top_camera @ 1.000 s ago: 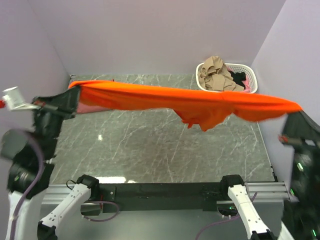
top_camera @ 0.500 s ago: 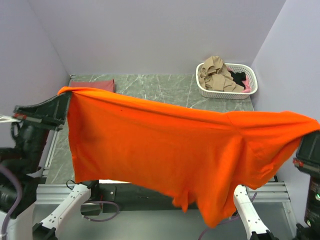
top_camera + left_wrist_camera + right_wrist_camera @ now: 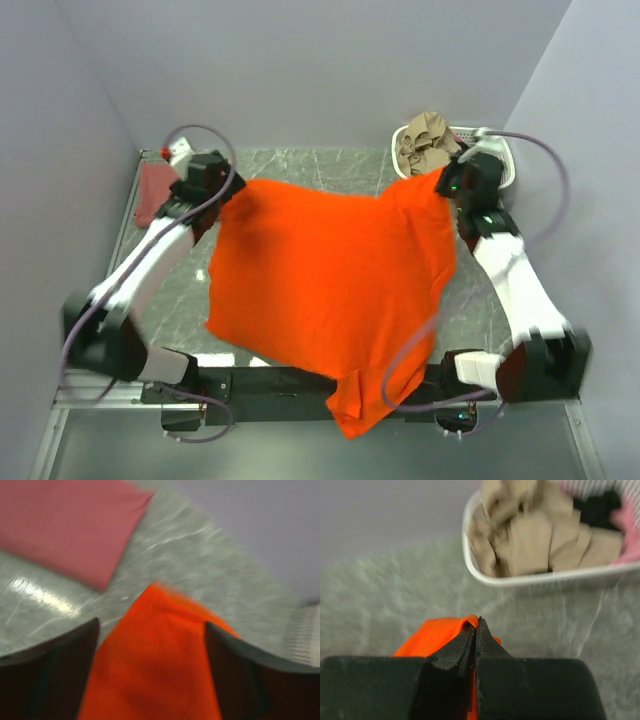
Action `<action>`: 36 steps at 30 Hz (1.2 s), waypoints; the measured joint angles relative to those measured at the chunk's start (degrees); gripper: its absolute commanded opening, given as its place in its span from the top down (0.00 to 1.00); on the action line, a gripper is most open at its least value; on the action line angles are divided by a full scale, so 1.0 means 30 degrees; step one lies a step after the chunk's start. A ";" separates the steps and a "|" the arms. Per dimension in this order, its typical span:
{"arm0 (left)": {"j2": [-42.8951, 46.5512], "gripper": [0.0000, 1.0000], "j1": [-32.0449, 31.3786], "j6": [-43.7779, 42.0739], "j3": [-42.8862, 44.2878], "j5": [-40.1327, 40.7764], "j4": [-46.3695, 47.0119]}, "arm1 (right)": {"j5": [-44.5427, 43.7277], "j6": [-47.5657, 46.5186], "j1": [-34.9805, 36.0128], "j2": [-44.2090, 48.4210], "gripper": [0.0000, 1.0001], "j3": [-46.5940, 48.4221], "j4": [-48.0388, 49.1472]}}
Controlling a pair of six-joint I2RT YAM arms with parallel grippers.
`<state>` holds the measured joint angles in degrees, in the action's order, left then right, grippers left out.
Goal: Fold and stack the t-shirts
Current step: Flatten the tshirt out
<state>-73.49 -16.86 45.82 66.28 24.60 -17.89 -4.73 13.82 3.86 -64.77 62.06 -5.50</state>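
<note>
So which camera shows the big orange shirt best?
The top camera: almost the whole orange-red t-shirt shows there, spread out wide. The left wrist camera shows only a blurry corner between the open fingers of the left gripper. The right wrist camera shows just a small bit pinched in the shut right gripper.
</note>
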 measured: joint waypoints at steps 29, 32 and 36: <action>-0.2718 0.01 0.0933 0.0488 -0.4342 -0.3228 0.0138 | 0.0947 0.4619 0.1603 -0.3060 0.10 -0.4860 -0.4116; -0.2834 0.01 0.0933 0.0459 -0.5100 -0.3971 0.0386 | 0.0780 0.5042 0.1603 -0.4568 0.10 -0.4845 -0.4758; -0.3774 0.01 0.0933 0.0459 -0.5275 -0.4619 0.1049 | 0.0525 0.5275 0.1596 -0.7045 0.10 -0.4131 -0.5202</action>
<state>-84.82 -14.06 47.20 50.46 10.74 -14.74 -3.16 29.65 8.64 -85.91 49.67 -21.10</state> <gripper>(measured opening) 0.993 0.904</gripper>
